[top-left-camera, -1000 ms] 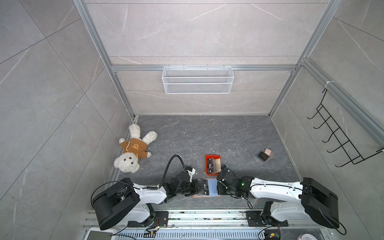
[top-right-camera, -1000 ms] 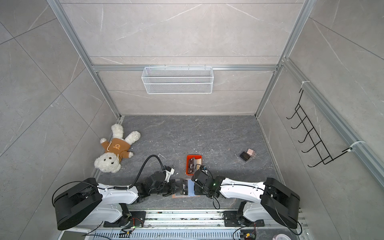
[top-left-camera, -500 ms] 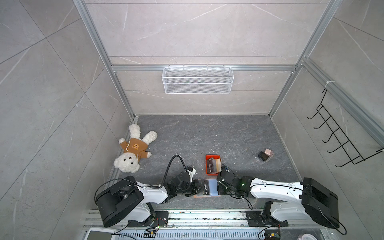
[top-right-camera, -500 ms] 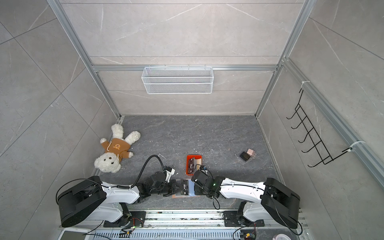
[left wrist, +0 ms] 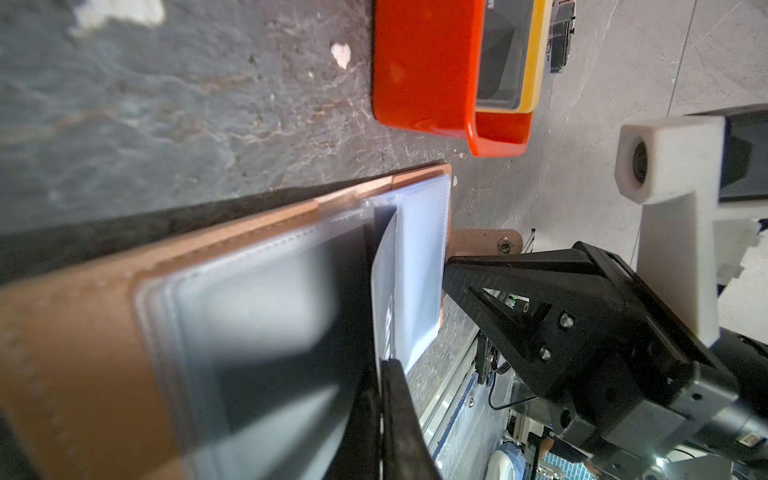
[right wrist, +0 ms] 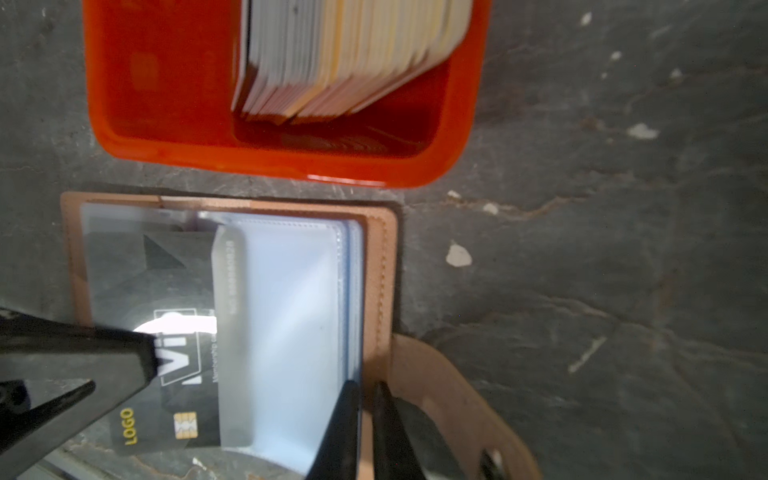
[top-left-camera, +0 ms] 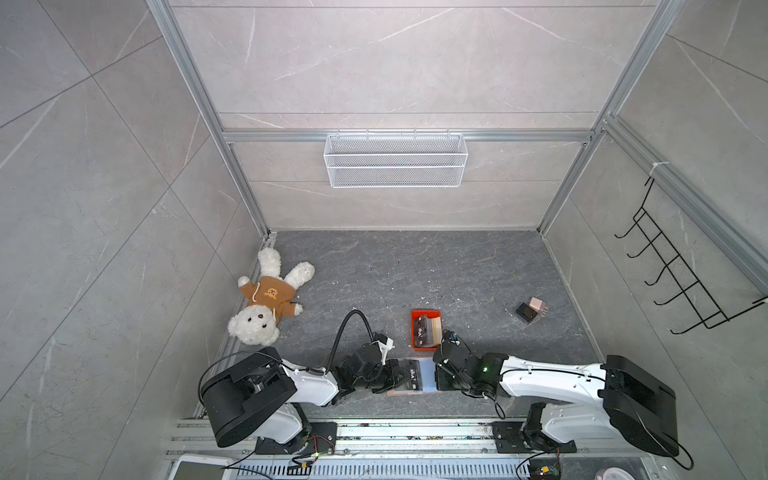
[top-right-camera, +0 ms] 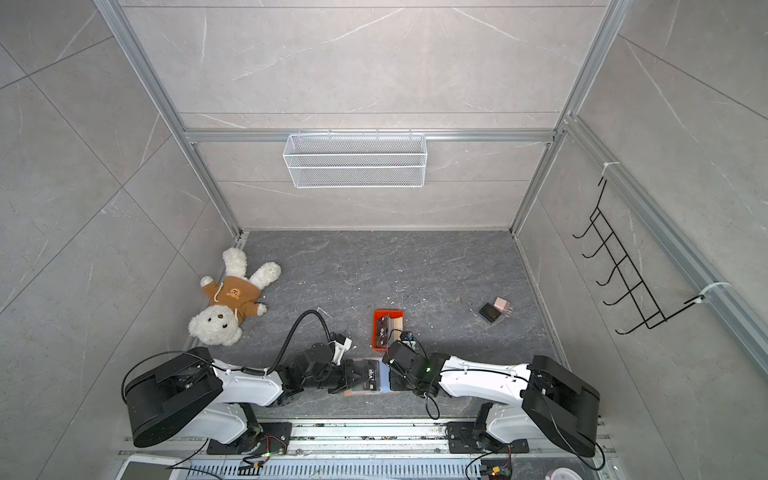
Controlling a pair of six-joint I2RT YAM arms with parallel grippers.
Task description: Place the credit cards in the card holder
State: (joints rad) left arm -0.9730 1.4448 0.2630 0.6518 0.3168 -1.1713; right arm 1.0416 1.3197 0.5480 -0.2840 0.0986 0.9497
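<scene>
Teleop check-in: I'm pinching a black VIP card (right wrist: 137, 282) in the left gripper (left wrist: 382, 368), jaws clamped on its trailing edge. The right gripper (right wrist: 365, 388) is squeezing narrow on the card holder (right wrist: 380, 266) cover, straight ahead of my left fingertips. I'm thinking push flat and slow, bracing the cover so the clear sleeve isn't buckling. The card's long axis is lying crosswise to the left jaws, running toward the orange tray (right wrist: 291, 170). Its leading long edge is pointing at the right gripper, just under the sleeve.
</scene>
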